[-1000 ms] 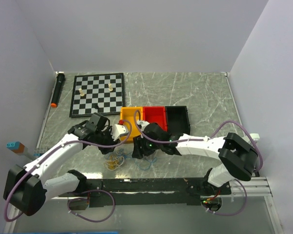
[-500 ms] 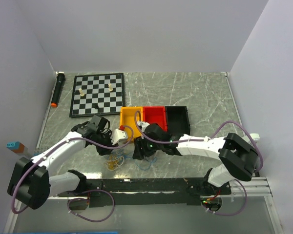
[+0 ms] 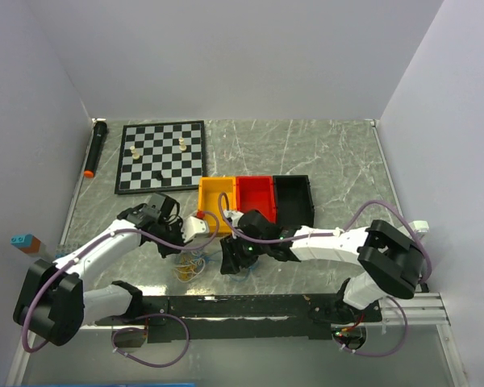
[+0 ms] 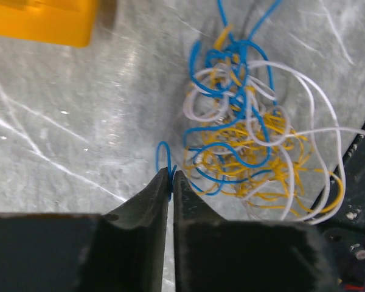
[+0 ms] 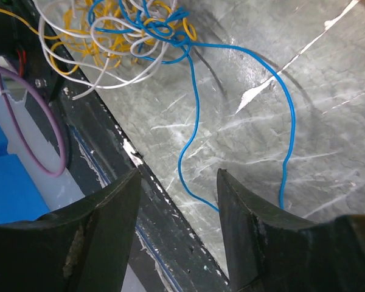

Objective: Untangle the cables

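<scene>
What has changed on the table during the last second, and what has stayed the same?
The left gripper came down toward the near edge and closed on a loop of the blue cable beside the tangle. The right gripper shifted slightly nearer, jaws open. Chessboard and bins unchanged.

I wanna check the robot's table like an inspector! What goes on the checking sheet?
Surface: grey marble table, wires lying near the arms.
Job's things: blue cable, white cable and yellow cable, knotted together.
Clutter: chessboard with a few pieces; yellow bin, red bin, black bin; black marker.
Grippers: left gripper pinched on a blue loop; right gripper open, holding nothing, above a loose blue strand.
Cables: lilac hoses loop along both arms.
Surroundings: plain white walls.
</scene>
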`<move>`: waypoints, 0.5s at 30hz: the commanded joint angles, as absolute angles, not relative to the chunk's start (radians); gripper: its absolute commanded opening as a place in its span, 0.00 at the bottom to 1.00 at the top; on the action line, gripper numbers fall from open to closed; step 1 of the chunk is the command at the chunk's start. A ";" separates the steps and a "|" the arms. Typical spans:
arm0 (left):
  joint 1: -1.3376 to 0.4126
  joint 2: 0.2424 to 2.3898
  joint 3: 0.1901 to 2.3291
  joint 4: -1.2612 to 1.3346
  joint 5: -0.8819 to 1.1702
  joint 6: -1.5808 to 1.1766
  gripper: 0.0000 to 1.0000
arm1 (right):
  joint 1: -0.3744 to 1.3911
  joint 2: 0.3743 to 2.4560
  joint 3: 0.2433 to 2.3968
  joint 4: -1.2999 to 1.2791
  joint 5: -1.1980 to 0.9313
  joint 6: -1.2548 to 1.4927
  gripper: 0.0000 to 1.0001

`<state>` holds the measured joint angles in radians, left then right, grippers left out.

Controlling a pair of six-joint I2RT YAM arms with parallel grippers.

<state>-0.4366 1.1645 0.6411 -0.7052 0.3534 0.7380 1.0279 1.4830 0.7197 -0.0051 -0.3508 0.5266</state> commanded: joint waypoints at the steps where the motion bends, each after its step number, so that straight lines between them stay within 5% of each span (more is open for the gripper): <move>1: -0.413 1.173 0.687 -0.667 0.403 0.729 0.03 | 1.034 1.523 0.773 0.022 -0.388 0.517 0.59; 11: -0.391 1.118 0.773 -0.710 0.422 0.681 0.01 | 1.037 1.608 0.834 -0.038 -0.402 0.520 0.48; 15: -0.391 1.075 0.801 -0.726 0.411 0.647 0.14 | 1.038 1.605 0.836 -0.048 -0.381 0.523 0.38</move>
